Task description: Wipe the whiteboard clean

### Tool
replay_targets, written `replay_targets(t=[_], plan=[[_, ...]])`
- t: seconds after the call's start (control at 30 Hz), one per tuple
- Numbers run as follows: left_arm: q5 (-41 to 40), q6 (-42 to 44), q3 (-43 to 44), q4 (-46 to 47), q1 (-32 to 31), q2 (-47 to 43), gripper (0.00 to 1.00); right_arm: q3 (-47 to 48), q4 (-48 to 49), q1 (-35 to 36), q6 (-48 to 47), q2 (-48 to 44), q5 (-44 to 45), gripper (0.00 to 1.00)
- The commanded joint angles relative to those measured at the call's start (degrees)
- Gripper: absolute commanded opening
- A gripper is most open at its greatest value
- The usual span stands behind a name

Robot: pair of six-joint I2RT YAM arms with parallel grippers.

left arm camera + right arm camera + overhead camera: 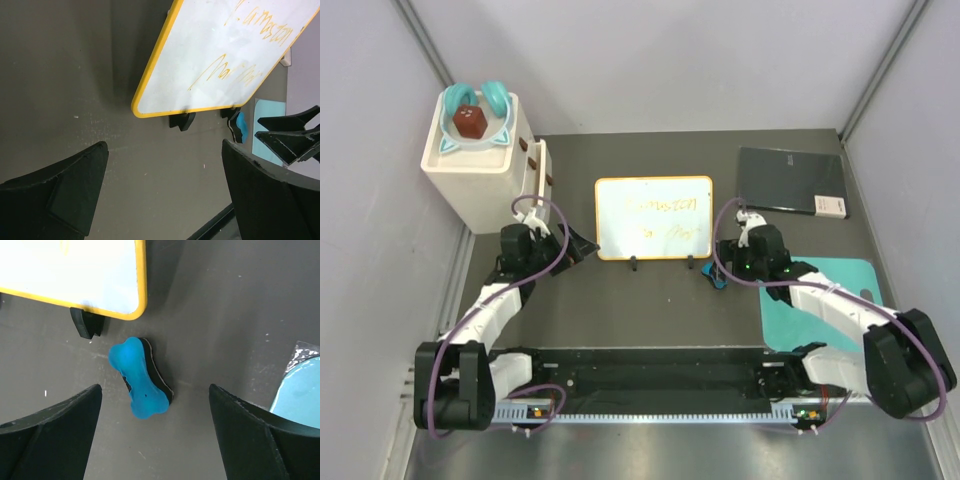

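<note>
The whiteboard (654, 217), white with a yellow-orange frame, two black feet and yellowish scribbles, lies in the middle of the table; it also shows in the left wrist view (220, 55) and its corner in the right wrist view (75, 275). A blue bone-shaped eraser (139, 385) with a black underside lies just off the board's near right corner, and shows small in the top view (713, 276). My right gripper (725, 268) is open above the eraser, with the eraser lying between its fingers and untouched. My left gripper (582, 245) is open and empty by the board's near left corner.
A white box (480, 165) with teal-and-white cat-ear headphones around a brown block stands at the back left. A dark grey slab (790, 182) lies at the back right. A teal mat (820, 300) lies at the right under my right arm.
</note>
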Motion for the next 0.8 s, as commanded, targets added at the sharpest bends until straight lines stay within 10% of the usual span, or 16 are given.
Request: replay_targets(t=[0.0,0.43,0.77], plan=[[1.36,1.0,0.15,3.04,0.4,0.45,0.99,2.76,0.51,4.15,-0.6,1.7,4.16,0.86],[2.5,0.74,0.86,2.95,0.4,1.95,0.99,4.78,1.83,6.44,0.72,9.08,8.99,0.59],[1.8,1.09,1.83,2.16,0.49,1.86,0.99,6.19,0.86,9.08,0.63,11.02,11.63,0.61]])
